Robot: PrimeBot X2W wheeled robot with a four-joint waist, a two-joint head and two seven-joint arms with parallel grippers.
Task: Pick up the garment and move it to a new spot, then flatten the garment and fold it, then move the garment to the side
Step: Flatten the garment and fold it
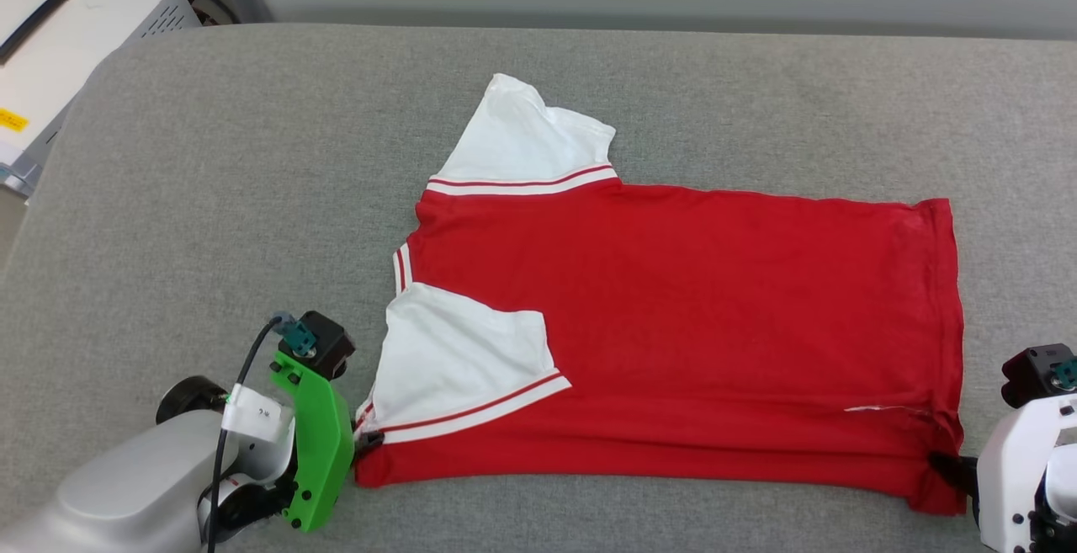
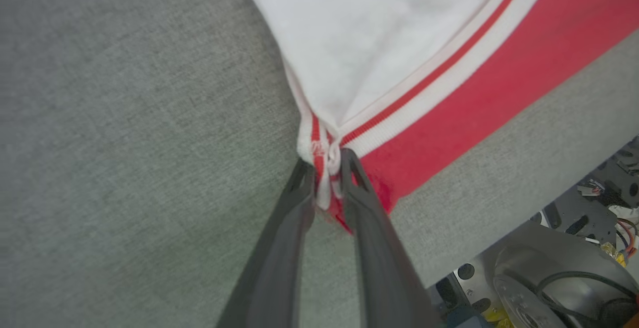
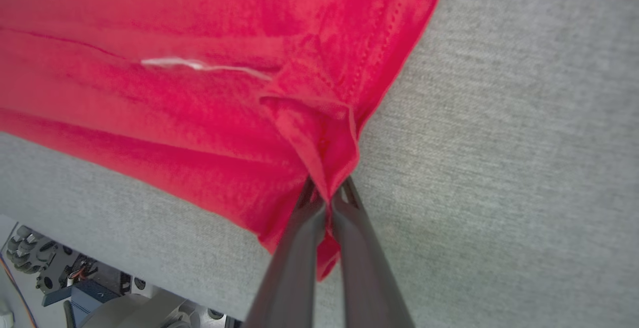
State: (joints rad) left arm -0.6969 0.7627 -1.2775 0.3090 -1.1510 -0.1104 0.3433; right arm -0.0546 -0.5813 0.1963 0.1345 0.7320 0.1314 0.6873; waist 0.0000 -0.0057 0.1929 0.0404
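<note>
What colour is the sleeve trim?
White with one thin red stripe; sleeve trim of the garment shows best in the left wrist view.

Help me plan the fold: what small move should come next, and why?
Probably release: the garment lies flat on the grey surface, near sleeve folded in, while the left gripper and right gripper pinch its near corners.

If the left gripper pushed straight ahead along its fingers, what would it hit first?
The garment: its edge sits between the left gripper's fingertips, and its white sleeve lies directly beyond.
</note>
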